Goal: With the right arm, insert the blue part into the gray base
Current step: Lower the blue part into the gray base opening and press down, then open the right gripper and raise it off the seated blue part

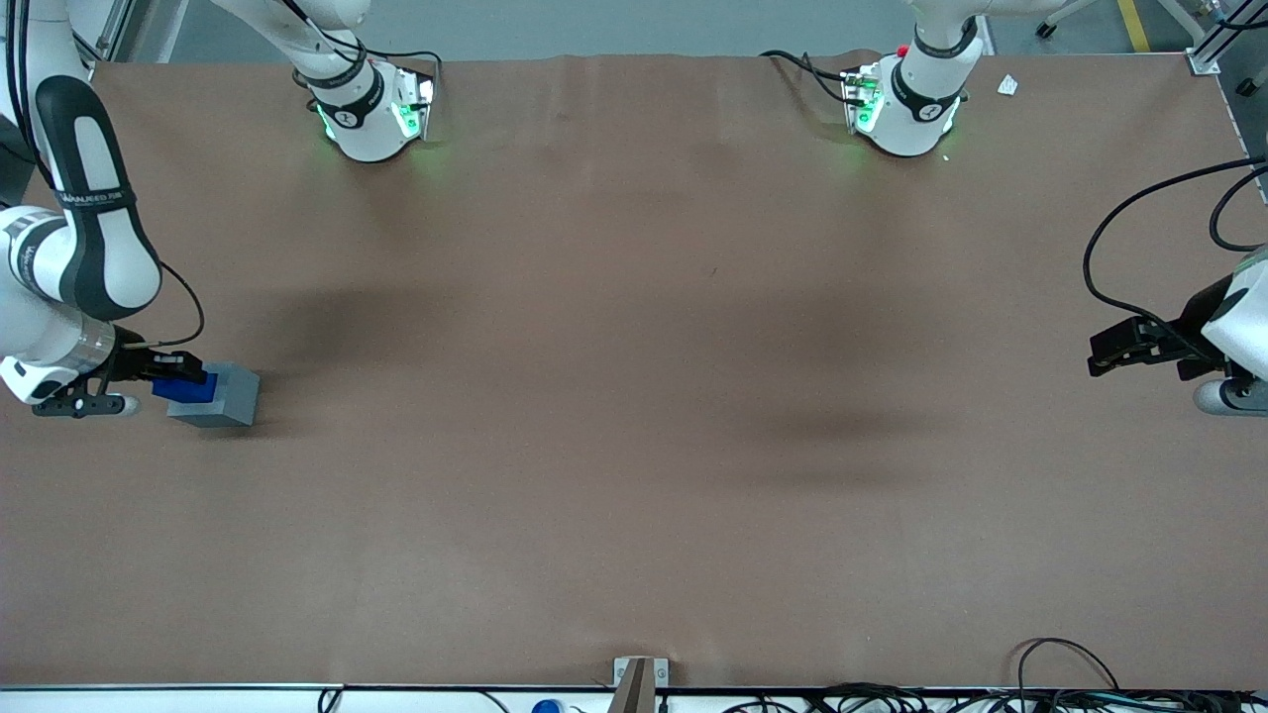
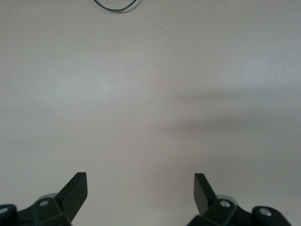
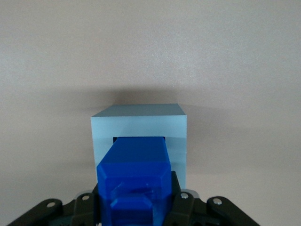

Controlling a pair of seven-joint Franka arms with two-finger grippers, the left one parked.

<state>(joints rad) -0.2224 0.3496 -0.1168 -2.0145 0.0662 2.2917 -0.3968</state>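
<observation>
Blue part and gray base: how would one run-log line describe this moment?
stage: inserting | gripper: shut on blue part, at working arm's end of table | blue part: tip in gray base recess | base: resting on table

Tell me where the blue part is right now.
The blue part is held in the right arm's gripper at the working arm's end of the table, its leading end entering the gray base's recess.

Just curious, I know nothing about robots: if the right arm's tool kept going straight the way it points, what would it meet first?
Probably the gray base: the tool holds the blue part, whose tip looks already at its recess.
</observation>
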